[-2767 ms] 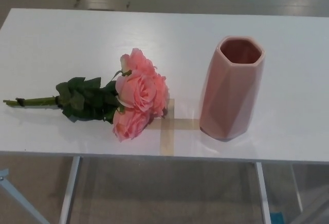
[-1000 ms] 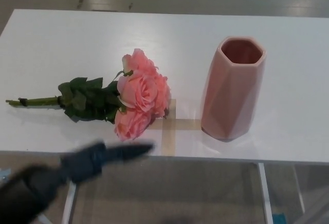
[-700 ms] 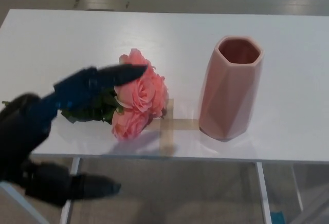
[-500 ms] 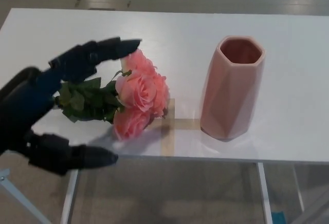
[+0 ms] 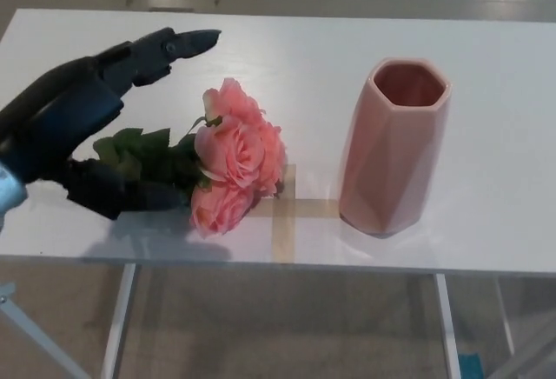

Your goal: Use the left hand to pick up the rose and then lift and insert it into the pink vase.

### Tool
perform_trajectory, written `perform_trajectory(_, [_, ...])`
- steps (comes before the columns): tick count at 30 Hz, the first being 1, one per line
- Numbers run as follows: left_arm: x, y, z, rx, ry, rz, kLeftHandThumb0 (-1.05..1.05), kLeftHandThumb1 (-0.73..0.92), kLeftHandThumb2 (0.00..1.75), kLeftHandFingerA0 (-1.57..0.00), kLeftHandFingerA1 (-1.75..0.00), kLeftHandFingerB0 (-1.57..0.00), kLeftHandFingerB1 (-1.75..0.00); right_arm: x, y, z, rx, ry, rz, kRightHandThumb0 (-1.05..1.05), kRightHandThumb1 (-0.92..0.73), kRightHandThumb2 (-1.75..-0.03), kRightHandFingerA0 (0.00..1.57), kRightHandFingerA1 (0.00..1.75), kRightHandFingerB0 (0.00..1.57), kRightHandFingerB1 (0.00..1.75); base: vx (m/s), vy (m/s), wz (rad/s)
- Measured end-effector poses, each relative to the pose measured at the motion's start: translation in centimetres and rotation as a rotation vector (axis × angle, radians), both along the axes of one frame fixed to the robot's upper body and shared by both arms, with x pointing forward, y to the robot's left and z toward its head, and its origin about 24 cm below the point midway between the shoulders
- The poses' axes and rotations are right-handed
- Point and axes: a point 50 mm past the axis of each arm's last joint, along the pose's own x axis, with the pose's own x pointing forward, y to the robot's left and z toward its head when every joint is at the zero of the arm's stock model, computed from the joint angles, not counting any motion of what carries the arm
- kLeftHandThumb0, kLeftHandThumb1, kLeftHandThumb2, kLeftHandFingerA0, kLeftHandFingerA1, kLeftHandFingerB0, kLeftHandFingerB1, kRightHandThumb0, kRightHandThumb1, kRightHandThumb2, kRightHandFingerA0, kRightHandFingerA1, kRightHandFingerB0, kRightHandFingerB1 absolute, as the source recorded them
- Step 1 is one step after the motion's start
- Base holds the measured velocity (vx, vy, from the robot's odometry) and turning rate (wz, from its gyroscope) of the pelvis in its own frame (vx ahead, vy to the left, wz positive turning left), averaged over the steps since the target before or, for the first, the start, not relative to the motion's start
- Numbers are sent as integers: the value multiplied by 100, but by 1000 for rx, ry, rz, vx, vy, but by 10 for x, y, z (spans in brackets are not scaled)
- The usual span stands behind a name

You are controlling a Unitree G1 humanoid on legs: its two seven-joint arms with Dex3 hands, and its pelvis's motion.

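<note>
One left robot hand (image 5: 82,131), fingers spread apart, straddles the rose (image 5: 228,157) stem at frame left; pink vase (image 5: 393,146) stands at right.

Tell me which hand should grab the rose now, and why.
Left. The left hand is open over the rose, at its leafy stem, fingers on the far side and thumb on the near side, not yet low enough to close. The right hand is not in view, and the vase stands on that side.
</note>
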Motion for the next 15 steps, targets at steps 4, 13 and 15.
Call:
perform_trajectory(4, [17, 5, -9, 90, 51, 70, -54, 30, 65, 0, -11, -4, -25, 0, 0, 0, 0, 0, 0, -24, -52, -55, 72, 51, 60, 45, 0, 0, 0])
perform_trajectory(13, [41, 9, -23, 288, 118, 172, -49, 33, 73, 0, -15, 0, -26, 0, 0, 0, 0, 0, 1, -24, -52, -55, 72, 51, 60, 45, 0, 0, 0])
perform_trajectory(15, [46, 9, -24, 332, 126, 191, -51, 33, 74, 0, -15, 0, -26, 0, 0, 0, 1, 0, 1, -24, -52, -55, 72, 51, 60, 45, 0, 0, 0])
